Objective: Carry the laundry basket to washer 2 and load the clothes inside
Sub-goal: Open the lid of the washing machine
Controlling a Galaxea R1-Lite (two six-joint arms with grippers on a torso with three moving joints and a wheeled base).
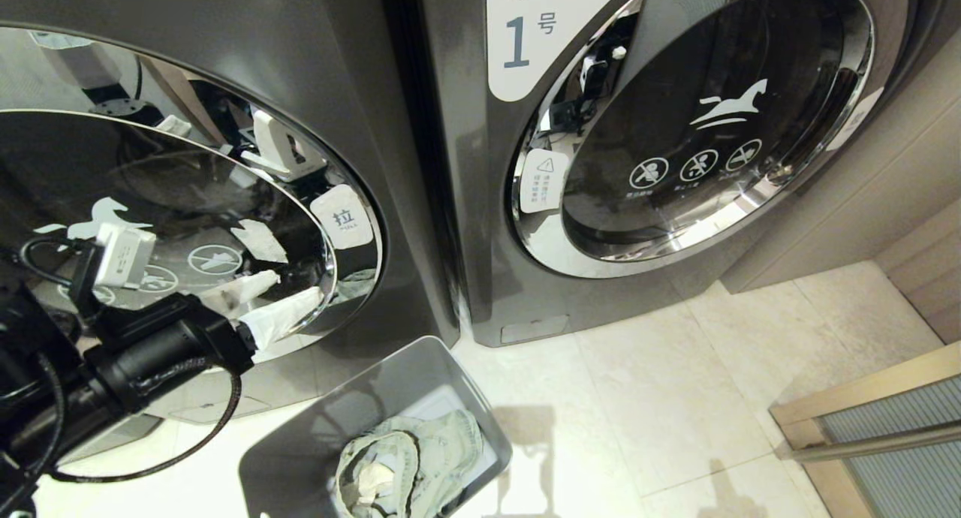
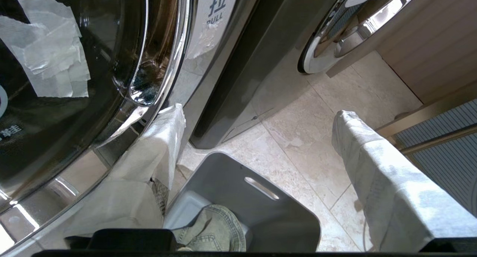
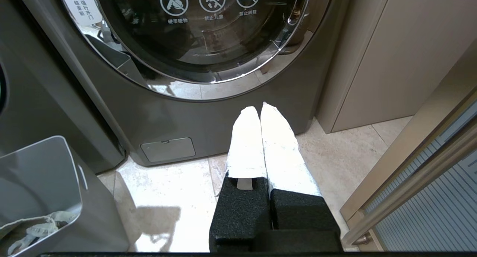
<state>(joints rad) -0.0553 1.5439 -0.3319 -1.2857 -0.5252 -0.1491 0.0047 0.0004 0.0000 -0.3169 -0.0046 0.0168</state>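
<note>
The laundry basket (image 1: 360, 405) (image 2: 242, 205) (image 3: 37, 167), a grey tub with a slot handle, stands on the tiled floor before the gap between the two washers. The clothes (image 1: 409, 458) (image 2: 212, 227) (image 3: 33, 221), faded grey-green denim, lie bundled inside it. The left machine is washer 2 (image 1: 150, 165) (image 2: 56, 119); its round glass door is closed and its number label is out of view. My left gripper (image 1: 299, 287) (image 2: 259, 113) hangs open and empty above the basket, with one white-wrapped finger (image 2: 164, 137) close against the lower right of the door's chrome ring, below the pull tab (image 1: 342, 216). My right gripper (image 3: 255, 108) is shut and empty, low before the other washer.
The washer labelled "1" (image 1: 713, 120) (image 3: 208, 26) stands to the right, door closed. A beige cabinet wall (image 1: 863, 165) and a sliding-door frame with a metal rail (image 1: 863, 428) border the floor on the right. Pieces of white tape (image 2: 48, 52) stick to washer 2's glass.
</note>
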